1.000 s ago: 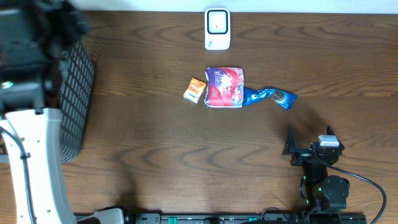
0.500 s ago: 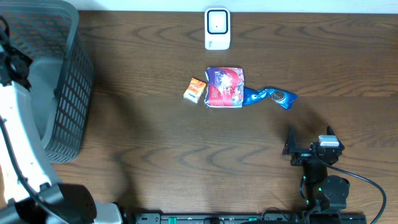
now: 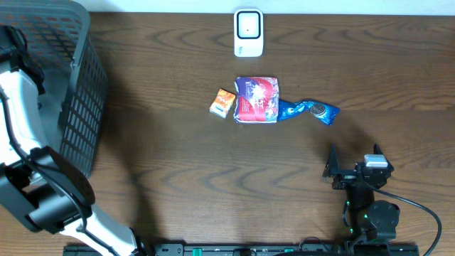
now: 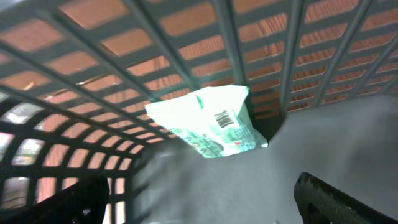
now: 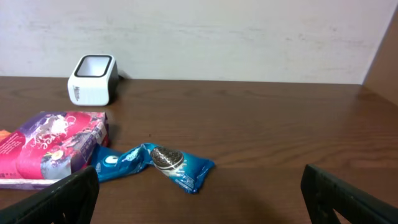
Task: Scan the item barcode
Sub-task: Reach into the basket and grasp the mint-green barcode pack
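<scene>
In the left wrist view a pale green packet with a barcode on its upper face lies inside the grey basket, leaning against the mesh wall. My left gripper hangs open just short of it, nothing between its fingers. The white scanner stands at the back middle of the table. My right gripper rests open at the front right, facing a blue cookie packet; it holds nothing.
An orange packet, a purple-red packet and the blue cookie packet lie in a row in front of the scanner. The basket fills the back left corner, with my left arm reaching into it.
My left arm has swung toward the left edge of the overhead view, uncovering the basket top. The right arm and the table items have not moved.
</scene>
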Motion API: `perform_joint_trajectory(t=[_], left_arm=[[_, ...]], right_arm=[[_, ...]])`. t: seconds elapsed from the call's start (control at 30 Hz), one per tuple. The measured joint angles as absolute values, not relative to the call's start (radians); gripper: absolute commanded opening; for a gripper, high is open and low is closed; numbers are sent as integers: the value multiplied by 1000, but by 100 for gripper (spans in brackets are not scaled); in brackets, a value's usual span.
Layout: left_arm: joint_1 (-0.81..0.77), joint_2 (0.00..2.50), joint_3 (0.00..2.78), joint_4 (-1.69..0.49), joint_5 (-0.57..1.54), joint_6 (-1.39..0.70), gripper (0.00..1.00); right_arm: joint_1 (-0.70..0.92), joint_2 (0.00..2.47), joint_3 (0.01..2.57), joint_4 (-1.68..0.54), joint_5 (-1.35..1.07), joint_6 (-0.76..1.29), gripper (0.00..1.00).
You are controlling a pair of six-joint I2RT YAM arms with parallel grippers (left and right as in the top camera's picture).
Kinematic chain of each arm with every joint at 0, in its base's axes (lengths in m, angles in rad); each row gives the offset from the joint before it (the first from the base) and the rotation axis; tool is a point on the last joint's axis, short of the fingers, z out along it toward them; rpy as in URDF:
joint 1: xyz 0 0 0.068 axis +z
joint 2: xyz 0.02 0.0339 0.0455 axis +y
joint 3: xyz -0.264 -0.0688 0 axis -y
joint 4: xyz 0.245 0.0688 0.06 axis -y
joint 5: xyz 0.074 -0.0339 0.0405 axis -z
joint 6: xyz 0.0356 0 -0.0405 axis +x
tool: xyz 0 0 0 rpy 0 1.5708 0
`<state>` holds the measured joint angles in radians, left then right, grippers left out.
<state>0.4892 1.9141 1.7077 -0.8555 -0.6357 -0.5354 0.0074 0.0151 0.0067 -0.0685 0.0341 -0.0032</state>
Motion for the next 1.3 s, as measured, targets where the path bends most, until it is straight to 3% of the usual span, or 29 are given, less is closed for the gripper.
perform_joint_trajectory(t=[0.63,0.77,1.0,1.17,1.3], left_arm=[[523,2083,1708,-687,-688,-610,95],[547,2104,1708,-687,-683,-610,89],[548,2109,1708,-675,-633,-611,88],[551,2126,1708,-668,-631,-612,70],[562,2131,1708,-677,-630,-617,68]], right_arm=[[7,15,7,-68,34,-3,99],[7,15,7,-68,34,-3,99],[7,15,7,-68,34,-3,99],[7,15,7,-68,34,-3,99],[7,15,7,-68,34,-3,99]])
